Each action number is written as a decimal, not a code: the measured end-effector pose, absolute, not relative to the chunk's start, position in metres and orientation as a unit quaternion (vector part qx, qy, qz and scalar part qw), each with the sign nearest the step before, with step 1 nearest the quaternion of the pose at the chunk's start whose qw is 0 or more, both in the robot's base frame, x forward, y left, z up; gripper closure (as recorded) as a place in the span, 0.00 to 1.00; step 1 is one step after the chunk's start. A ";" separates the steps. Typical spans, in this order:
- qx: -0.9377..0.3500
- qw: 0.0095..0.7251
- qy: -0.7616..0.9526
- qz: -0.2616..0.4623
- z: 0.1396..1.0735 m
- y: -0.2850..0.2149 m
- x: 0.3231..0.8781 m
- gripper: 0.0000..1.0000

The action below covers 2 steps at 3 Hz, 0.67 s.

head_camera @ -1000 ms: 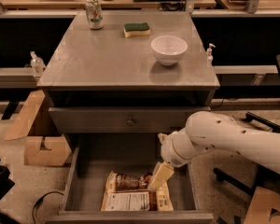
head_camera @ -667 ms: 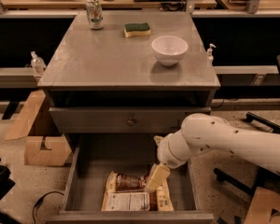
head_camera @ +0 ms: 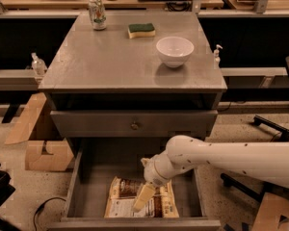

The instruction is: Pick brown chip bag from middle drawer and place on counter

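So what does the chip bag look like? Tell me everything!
The chip bag lies flat on the floor of the open drawer, near the front lip. It looks crinkly, dark brown and pale cream, with a white panel of small print. The gripper is right over its middle, hiding part of it; whether they touch cannot be told.

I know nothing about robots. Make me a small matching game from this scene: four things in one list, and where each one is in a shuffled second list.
Things:
1. white bowl
2. sponge
3. brown chip bag
4. pincer

Places:
a. lying flat on the middle drawer floor
b. far edge of the counter, near the can
c. down in the open drawer, over the bag
d. on the counter, nearer its front

Pairs: 1-d, 2-b, 3-a, 4-c
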<state>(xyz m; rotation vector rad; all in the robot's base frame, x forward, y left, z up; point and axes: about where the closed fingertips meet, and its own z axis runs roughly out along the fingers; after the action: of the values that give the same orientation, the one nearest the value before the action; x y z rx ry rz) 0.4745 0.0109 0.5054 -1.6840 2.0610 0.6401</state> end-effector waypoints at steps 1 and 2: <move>-0.601 0.193 0.733 0.252 0.467 0.031 0.473 0.00; -0.600 0.182 0.734 0.261 0.431 0.040 0.476 0.00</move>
<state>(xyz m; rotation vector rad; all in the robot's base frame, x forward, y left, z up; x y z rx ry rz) 0.4758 0.0401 0.4315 -1.6922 2.0725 0.7379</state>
